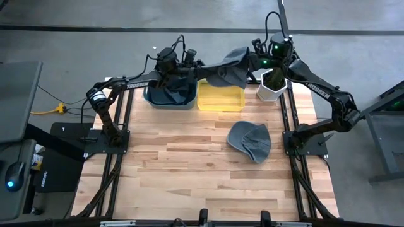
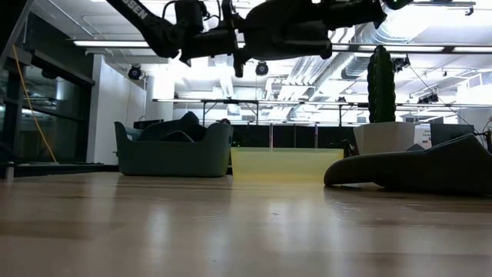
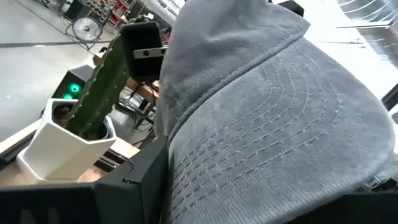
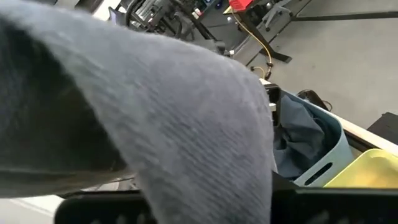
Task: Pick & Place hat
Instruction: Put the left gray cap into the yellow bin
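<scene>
A grey corduroy hat (image 1: 231, 68) hangs in the air over the table's far edge, above the yellow tray, between my two grippers. My left gripper (image 1: 206, 68) reaches in from the left and is half open at it. My right gripper (image 1: 255, 62) comes from the right and is shut on its other side. In the low view the hat (image 2: 307, 27) is a dark shape high above the table. A second grey hat (image 1: 249, 140) lies flat on the wood right of centre, touched by no gripper. My left gripper is at the hat's stitched brim (image 3: 267, 155), its two fingers half open, coming level from the table's left. The hat is lifted clear of the table. My right gripper is shut on the hat's cloth (image 4: 205, 186) at its right side, coming from the table's right. The cloth itself covers the fingers, so the part it has cannot be told.
A blue bin (image 1: 169, 96) holding dark cloth stands at the far left, with the yellow tray (image 1: 221, 98) beside it. A white pot with a cactus (image 1: 273, 85) stands far right, just below my right gripper. The near half of the wooden table holds only the second hat.
</scene>
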Controlling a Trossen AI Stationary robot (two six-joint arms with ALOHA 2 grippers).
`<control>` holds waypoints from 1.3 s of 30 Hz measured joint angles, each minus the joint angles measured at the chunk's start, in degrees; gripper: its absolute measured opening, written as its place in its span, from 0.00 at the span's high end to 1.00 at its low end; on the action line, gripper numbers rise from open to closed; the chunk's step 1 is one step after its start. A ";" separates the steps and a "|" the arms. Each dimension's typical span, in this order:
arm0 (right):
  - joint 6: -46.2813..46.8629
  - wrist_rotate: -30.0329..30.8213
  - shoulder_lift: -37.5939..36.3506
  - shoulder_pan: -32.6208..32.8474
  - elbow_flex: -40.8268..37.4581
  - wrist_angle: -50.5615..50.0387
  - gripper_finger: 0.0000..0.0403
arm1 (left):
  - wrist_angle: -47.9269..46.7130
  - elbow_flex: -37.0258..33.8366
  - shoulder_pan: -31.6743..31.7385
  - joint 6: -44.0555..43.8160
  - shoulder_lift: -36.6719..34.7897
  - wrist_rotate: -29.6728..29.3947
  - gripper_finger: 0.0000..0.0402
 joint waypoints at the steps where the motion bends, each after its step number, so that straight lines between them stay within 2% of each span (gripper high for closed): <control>1: 0.00 0.25 0.00 0.00 0.00 0.04 1.00 | 0.13 0.00 -0.24 0.00 0.00 -0.05 0.49; 4: -0.02 0.75 0.00 0.02 0.00 0.08 1.00 | -0.25 0.00 -0.37 -0.17 0.00 -1.84 0.50; 7: -0.02 0.57 0.00 0.02 0.00 0.09 1.00 | -0.32 0.00 -0.62 0.14 0.00 -3.65 0.58; 10: -0.02 0.46 0.00 0.02 0.00 0.13 1.00 | -0.34 0.00 -0.58 0.36 0.00 -4.18 0.72; 13: -0.02 0.46 0.00 0.02 0.00 0.56 1.00 | -0.37 0.00 -0.57 0.44 0.00 -5.68 0.91; 15: -0.02 0.43 0.00 0.02 0.00 0.81 1.00 | -0.38 0.00 -0.57 0.44 0.00 -7.01 0.97; 25: -0.37 -0.35 0.00 0.00 0.00 1.49 0.98 | -0.55 0.00 -0.57 0.26 0.00 -7.52 1.00; 39: -4.78 -2.33 -0.11 -1.76 0.00 1.86 0.72 | -1.10 0.00 -0.55 -4.13 0.00 -8.87 1.00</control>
